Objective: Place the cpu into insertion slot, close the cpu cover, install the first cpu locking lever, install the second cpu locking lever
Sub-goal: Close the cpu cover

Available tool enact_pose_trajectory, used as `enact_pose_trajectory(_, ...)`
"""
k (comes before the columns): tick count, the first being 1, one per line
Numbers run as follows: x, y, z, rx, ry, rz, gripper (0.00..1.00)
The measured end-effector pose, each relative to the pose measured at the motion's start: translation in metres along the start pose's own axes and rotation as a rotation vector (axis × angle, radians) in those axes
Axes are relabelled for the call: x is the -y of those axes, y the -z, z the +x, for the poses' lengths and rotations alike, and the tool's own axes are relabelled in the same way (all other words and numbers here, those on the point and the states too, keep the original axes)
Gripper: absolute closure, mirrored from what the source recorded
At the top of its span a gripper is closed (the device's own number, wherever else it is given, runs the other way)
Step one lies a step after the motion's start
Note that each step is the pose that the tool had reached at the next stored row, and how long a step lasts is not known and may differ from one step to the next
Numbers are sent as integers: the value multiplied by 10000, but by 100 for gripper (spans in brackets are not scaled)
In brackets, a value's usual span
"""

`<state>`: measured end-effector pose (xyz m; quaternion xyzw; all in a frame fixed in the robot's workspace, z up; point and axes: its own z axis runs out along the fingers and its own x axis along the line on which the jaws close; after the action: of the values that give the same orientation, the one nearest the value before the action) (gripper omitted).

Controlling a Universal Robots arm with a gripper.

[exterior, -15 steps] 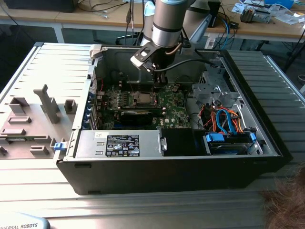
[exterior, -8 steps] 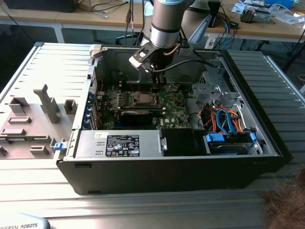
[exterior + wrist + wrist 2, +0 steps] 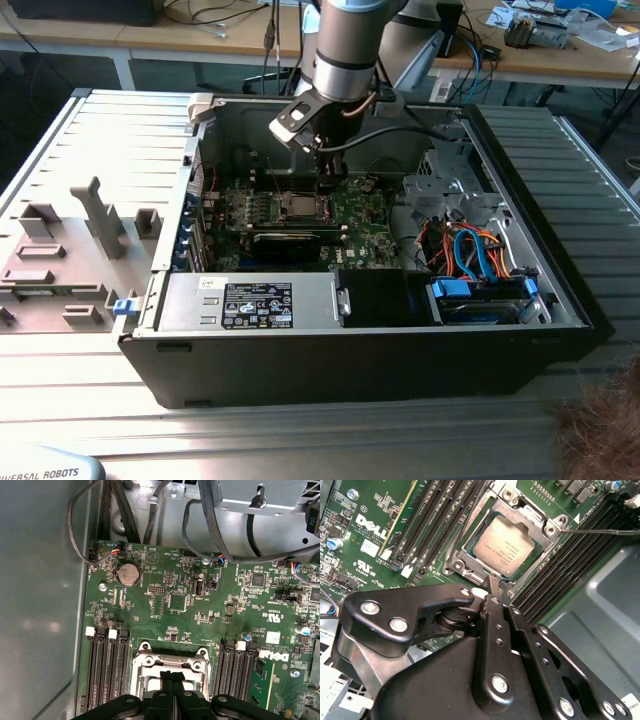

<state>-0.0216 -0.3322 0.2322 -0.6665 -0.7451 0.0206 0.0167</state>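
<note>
The cpu lies flat in its socket on the green motherboard, its silvery-grey top showing through the window of the cpu cover. The cover lies down over the chip. My gripper is shut, its fingers pressed together with the tips at the socket's edge, just beside the cover frame. A thin metal locking lever sticks out sideways from the socket corner. In the exterior view the gripper reaches down into the case right beside the cpu. The first wrist view has the gripper over the cpu cover.
Black memory slots flank the socket on both sides. A grey power supply box, a black graphics card and a drive bay with blue cables crowd the case. The case wall stands close.
</note>
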Motion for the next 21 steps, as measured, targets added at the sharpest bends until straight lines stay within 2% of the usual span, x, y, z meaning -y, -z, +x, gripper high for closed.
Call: enact_pose_trajectory(21,34,-42,4,0,-1,0,89)
